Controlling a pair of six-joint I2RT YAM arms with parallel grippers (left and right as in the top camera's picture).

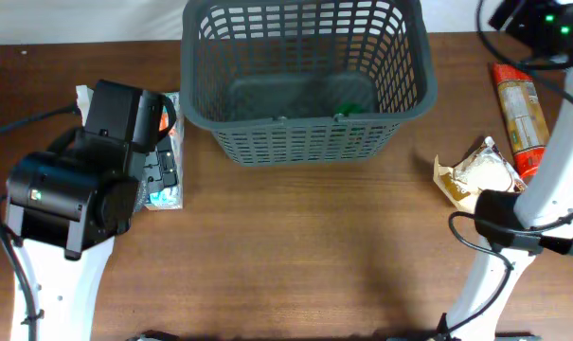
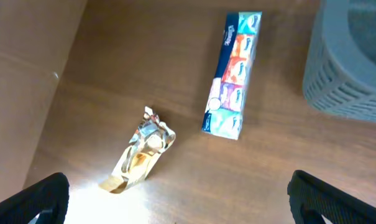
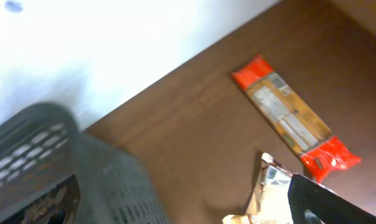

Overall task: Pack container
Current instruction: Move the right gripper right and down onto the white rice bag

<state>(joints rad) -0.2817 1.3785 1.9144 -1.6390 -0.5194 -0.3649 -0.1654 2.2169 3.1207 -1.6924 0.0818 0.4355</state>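
Overhead view shows the container [image 1: 305, 85] at the far middle of the table [image 1: 295, 246], upright, mouth up. It looks almost bare inside (only a small green thing [image 1: 348, 109] shows on its floor), so the packing appears barely begun.

Your left fingers [image 2: 41, 199] are spread as wide as they go and hold nothing. They hang above a long tissue pack [image 2: 232, 74] lying flat near the container's left corner, with a crumpled foil wrapper [image 2: 141, 152] apart from it on the other side. Your right fingers [image 3: 327, 202] are equally wide and empty, nearest a long red packet. A gold foil packet lies just short of that, to the right of the container.

The tissue pack looks the easier first pick, being stiff and straight-sided. Turn the wrist so the fingers straddle its narrow width, centre on its middle so it won't tip, and descend squarely before closing. Lift well clear of the thick rim, then let go low over the container's floor. Move one arm at a time over the container; both could meet above it.
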